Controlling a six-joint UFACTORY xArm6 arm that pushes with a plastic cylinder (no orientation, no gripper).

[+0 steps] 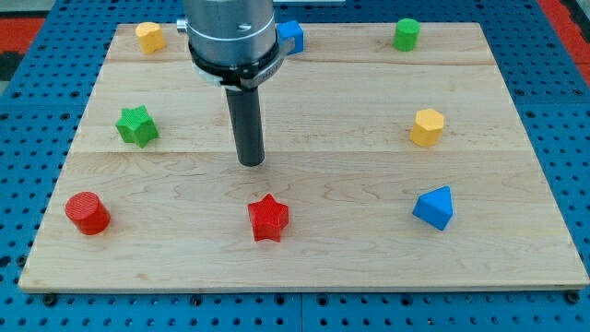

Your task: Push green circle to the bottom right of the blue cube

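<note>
Wooden board (516, 184), pale planks w/ grain lines, sits on a blue pegboard bench (572, 138); red patches show at both far corners of the view.

Near row, left to right: red cylinder (88, 213), red star (268, 218), blue wedge-like block (434, 207). Mid row: green star (137, 125) at left, yellow hexagonal block (427, 127) at right. My tip (251, 161) is down at board level approx mid-board, between the green star and the yellow hexagonal block, just beyond the red star, touching no block. No gripper on this rig, only the rod, so nothing is held.

Far row: yellow block (149, 37) at far left, blue cube (290, 36) partly hidden behind the arm body, green circle (407, 34) at far right, well apart from the cube.

Risks, as I judge them:
- Tip is on the wrong side. The circle needs pushing left and a bit nearer, so I must get round to its right/far side. It's close to the far edge w/ little room behind it, and a sloppy approach could nudge it off the board.
- Round block: an off-centre push lets it roll off the tip and slide sideways.
- Overshoot leftward would knock the blue cube and shift the reference itself.
- The route out to the right passes near the yellow hexagonal block; clipping it is possible.
- Arm body hides part of the cube, so the gap is hard to judge.
</note>
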